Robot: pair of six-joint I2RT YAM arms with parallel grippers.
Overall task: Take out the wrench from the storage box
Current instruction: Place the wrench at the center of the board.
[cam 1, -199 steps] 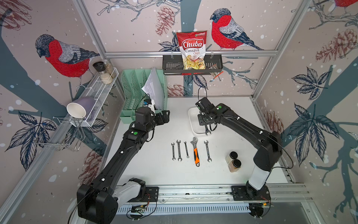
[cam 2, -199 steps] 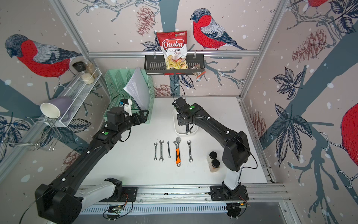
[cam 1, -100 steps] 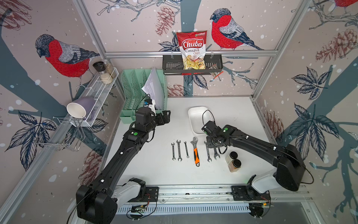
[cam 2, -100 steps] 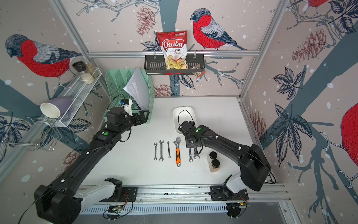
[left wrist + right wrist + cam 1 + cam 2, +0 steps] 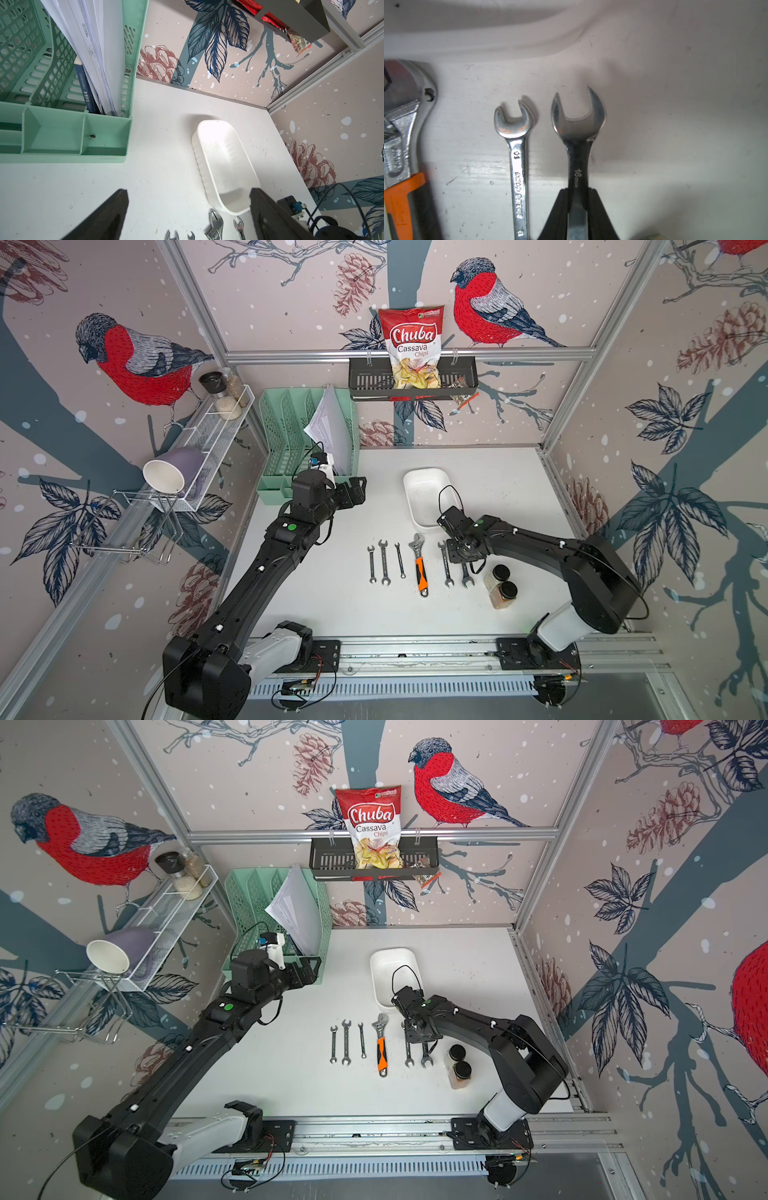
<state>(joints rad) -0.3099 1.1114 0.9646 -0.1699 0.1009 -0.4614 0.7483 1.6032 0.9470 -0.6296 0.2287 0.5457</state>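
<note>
Stretching low over the white table [image 5: 332,605] in both top views, the right arm [image 5: 532,539] points its right gripper [image 5: 460,556] down on the chrome open-ended wrench [image 5: 467,578], outside the shallow white plastic storage box [image 5: 411,506], beside a slimmer chrome spanner [image 5: 445,568]. Left wrist view: the left gripper [image 5: 188,190] hangs with fingers wide apart, facing the box. Right wrist view alone shows black fingers [image 5: 556,212] clamped on the wrench's shank.

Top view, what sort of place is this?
Likely a staged robot test cell, not a real room: an aluminium frame holds bird-print wall panels, the left arm and right arm are mounted on a rail, and unrelated props (chips bag, file organiser, spice jars) sit around.
</note>
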